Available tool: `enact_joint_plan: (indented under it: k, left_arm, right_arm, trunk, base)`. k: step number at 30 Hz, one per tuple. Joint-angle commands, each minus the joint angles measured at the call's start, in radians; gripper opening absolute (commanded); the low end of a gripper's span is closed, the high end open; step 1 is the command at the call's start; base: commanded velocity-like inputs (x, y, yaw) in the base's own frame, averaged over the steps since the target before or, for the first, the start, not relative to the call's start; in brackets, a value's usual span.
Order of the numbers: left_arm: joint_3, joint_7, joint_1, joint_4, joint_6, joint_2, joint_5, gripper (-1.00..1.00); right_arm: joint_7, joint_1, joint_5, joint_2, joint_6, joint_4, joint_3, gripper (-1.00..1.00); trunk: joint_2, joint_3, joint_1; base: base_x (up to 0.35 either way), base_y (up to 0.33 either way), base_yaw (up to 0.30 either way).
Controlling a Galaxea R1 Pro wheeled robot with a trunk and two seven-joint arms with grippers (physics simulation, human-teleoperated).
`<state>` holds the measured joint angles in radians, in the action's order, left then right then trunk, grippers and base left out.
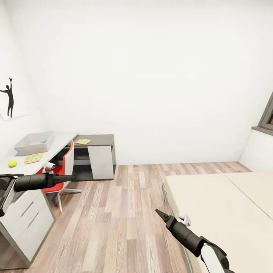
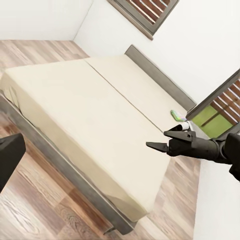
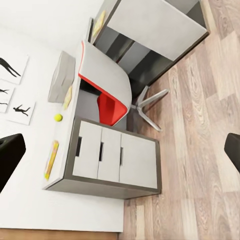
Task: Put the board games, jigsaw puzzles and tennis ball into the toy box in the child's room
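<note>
Table left with toy box on it, bed right

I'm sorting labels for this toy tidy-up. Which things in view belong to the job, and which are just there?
Part of the job:
toy box
tennis ball
jigsaw puzzle beside the box
second jigsaw puzzle on the dark side desk
table
bed

Just there:
red chair
silhouette picture
window
</note>
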<state>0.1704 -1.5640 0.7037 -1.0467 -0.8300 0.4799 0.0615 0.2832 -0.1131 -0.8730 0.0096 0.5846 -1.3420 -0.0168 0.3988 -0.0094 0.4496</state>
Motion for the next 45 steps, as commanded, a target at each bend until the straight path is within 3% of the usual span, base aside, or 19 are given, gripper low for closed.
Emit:
enact_joint_plan:
  k: [1,45]
  left_arm:
    - [0.0,-0.004,0.0,0.0,-0.011,0.0,0.0,1.0]
    - [0.0,-0.004,0.0,0.0,-0.011,0.0,0.001,1.0]
  right_arm:
    - [0.001,0.0,-0.004,0.0,0.006,0.0,-0.002,1.0]
    - [0.001,0.0,-0.004,0.003,0.006,0.001,-0.003,1.0]
  trunk:
    - [0.001,-0.001,0.0]
    - [0.001,-0.001,0.0]
  base:
    - [-0.018,-0.007,0.014]
    - [-0.028,-0.028,0.001]
